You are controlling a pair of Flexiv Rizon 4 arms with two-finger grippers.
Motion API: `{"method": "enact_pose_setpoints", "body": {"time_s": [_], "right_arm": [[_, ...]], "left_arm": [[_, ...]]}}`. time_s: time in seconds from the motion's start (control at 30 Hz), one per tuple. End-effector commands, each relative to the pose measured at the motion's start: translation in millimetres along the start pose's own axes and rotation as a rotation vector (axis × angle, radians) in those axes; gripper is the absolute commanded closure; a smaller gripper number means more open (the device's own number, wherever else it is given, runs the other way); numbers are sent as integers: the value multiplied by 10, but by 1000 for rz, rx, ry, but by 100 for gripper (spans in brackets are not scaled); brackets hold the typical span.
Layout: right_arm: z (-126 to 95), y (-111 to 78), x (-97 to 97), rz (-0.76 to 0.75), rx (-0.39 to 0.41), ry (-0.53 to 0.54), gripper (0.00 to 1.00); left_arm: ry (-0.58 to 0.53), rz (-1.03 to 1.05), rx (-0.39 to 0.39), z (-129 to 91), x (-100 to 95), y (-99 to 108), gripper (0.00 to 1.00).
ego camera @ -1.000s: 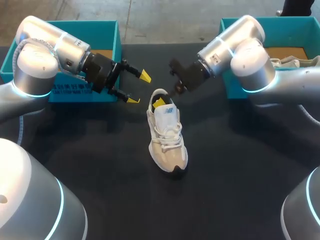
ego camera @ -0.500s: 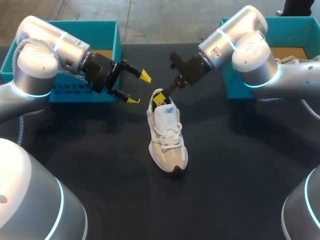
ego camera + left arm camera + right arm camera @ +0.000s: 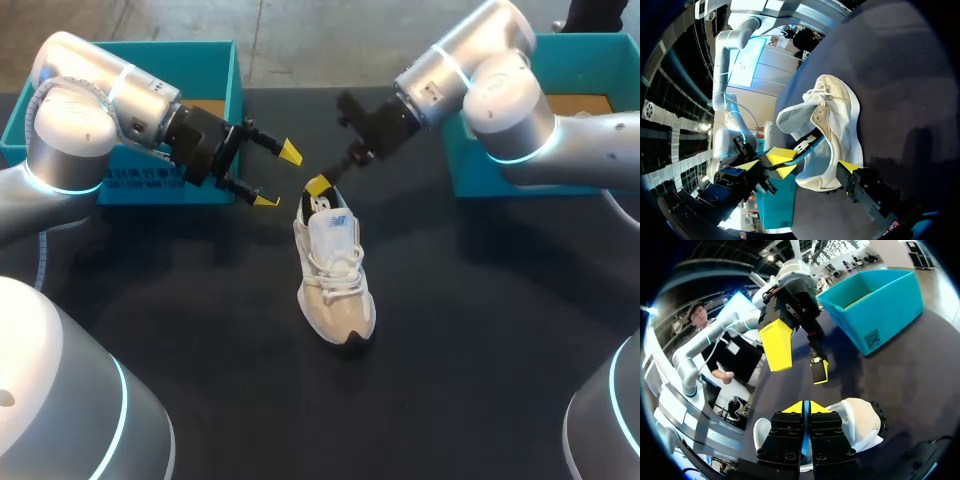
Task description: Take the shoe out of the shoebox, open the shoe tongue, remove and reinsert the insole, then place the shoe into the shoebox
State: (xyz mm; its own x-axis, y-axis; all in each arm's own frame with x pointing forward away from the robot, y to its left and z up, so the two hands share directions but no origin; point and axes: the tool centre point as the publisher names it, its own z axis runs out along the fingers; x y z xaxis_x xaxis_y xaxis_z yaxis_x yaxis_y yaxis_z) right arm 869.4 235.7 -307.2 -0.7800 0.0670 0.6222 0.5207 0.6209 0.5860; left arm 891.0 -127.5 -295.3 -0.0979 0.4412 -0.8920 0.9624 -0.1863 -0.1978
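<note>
Cream-white lace-up sneaker [image 3: 335,275] stands on its sole on the dark counter [image 3: 480,350], heel toward the far side, between the two teal cardboard shoeboxes [image 3: 215,60] and outside both. My right hand [image 3: 318,186] is at the heel opening, its yellow tips pressed together on the rear edge of the thin dark insole [image 3: 807,144], which slopes up out of the collar. My left hand [image 3: 277,176] hangs just beside the heel with its fingers spread wide, holding nothing.

The step looks to be drawing the insole out. It likely goes best pulled up and back along the shoe's length, slowly, so the forefoot does not snag under the tongue. The sneaker may lift or slide, so the left hand could steady the heel.
</note>
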Motion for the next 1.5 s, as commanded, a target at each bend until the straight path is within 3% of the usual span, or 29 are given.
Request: {"method": "enact_pose_setpoints", "body": {"time_s": [0.03,0.5,0.83,0.87,0.9,1.0,1.5], "right_arm": [[47,76,-111,-3,23,23,100],[148,-96,-87,35,45,45,100],[163,-109,-77,48,61,40,100],[161,-98,-74,45,64,36,93],[157,-91,-71,42,68,33,80],[139,-78,-64,40,70,27,71],[67,-64,49,30,80,-19,67]], "left_arm": [[1,1,-3,1,-2,-9,0],[1,1,-3,1,-2,-9,0],[1,1,-3,1,-2,-9,0],[1,1,-3,1,-2,-9,0],[1,1,-3,1,-2,-9,0],[1,1,-3,1,-2,-9,0],[1,1,-3,1,-2,-9,0]]}}
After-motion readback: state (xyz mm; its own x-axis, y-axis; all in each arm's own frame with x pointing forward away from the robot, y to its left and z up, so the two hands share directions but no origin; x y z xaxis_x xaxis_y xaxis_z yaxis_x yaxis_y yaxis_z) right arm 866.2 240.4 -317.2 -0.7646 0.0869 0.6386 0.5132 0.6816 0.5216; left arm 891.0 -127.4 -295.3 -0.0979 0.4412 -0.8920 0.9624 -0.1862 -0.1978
